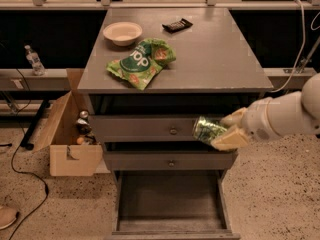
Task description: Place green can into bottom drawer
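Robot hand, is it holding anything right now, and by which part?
Yes. The hand holds the green can sideways, fingers clamped above and below the end nearer the arm, level with the top drawer.

dim warm light; green can [207, 130] glints in gripper [225, 132] before top drawer [140, 128]

bowl [122, 33], snack bag [141, 63], cardboard box [75, 160]

End effector [226, 130] low right, clamped.
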Action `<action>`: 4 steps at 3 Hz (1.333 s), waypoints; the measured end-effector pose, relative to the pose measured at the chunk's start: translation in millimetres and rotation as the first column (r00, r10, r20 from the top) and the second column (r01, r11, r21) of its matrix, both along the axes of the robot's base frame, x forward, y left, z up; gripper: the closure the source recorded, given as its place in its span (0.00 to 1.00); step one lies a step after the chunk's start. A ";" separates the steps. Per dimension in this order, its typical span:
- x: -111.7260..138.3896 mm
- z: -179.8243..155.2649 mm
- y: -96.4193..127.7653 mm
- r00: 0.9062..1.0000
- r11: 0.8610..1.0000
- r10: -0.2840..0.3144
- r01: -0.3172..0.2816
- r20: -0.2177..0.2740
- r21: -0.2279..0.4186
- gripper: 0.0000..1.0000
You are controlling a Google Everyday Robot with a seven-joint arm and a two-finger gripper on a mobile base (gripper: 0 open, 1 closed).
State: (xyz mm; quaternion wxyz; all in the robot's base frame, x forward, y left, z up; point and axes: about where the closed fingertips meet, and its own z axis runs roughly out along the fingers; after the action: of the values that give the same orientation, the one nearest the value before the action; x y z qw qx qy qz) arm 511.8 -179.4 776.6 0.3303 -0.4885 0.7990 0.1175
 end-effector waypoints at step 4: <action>-19.3 -130.1 10.8 0.996 0.997 0.012 -0.005 -0.089 0.080 1.00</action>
State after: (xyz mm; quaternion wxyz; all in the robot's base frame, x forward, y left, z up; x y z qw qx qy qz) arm 492.5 -168.6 646.6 0.3131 -0.4725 0.8056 0.1725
